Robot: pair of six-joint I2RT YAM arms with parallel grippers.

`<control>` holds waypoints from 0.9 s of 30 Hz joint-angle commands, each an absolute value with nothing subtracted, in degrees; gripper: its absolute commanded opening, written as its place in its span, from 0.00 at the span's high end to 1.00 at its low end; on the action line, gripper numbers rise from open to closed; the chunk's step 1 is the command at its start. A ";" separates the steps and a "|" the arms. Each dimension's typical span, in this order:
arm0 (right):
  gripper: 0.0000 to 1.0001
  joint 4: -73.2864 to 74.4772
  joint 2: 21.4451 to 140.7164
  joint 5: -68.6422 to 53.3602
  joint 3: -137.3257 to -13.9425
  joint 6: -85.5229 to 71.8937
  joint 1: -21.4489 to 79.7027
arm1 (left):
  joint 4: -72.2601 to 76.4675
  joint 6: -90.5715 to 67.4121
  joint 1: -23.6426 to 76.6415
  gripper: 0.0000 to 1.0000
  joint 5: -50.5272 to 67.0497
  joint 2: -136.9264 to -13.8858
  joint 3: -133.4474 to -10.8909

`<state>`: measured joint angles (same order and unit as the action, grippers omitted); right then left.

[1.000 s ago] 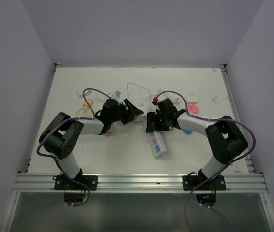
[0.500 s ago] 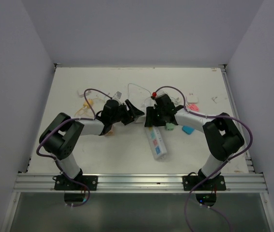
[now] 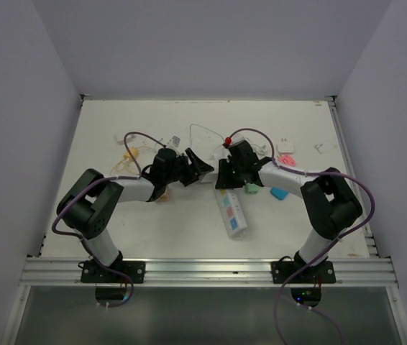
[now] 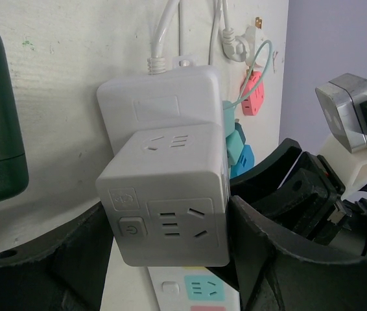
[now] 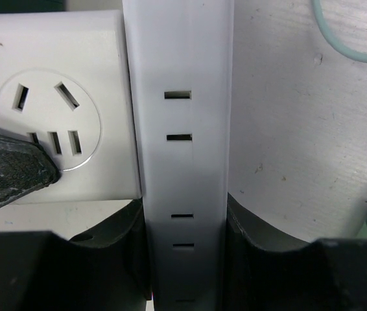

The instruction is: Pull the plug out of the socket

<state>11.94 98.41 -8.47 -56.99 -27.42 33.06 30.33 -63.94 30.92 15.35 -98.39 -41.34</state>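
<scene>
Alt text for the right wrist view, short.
The right gripper is closed on the long white power strip, which runs straight up the frame between its fingers. A white adapter with an outlet face sits against the strip's left side.

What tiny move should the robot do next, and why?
Probably the left claw should gently pull the white cube away from the power strip. It hugs the cube on both sides, and the right claw pinches the strip, which should hold it in place.

White socket (image 3: 234, 213) with pastel blue and pink outlets; plain white cube adapter (image 4: 170, 207); off-white, scuffed counter (image 3: 175, 230); purple cables (image 3: 143, 133); small pink adapter (image 4: 253, 96).
</scene>
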 commanded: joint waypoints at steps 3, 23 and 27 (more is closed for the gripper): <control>1.00 15.73 100.37 1.58 -54.85 -26.90 31.12 | 29.62 -63.63 30.68 0.92 15.91 -93.26 -40.61; 1.00 20.56 101.60 8.17 -53.35 -27.16 27.86 | 26.98 -65.57 28.30 1.00 15.91 -83.67 -36.83; 1.00 20.30 101.51 8.35 -52.91 -27.16 27.77 | 30.91 -67.84 27.42 1.00 16.78 -82.97 -33.59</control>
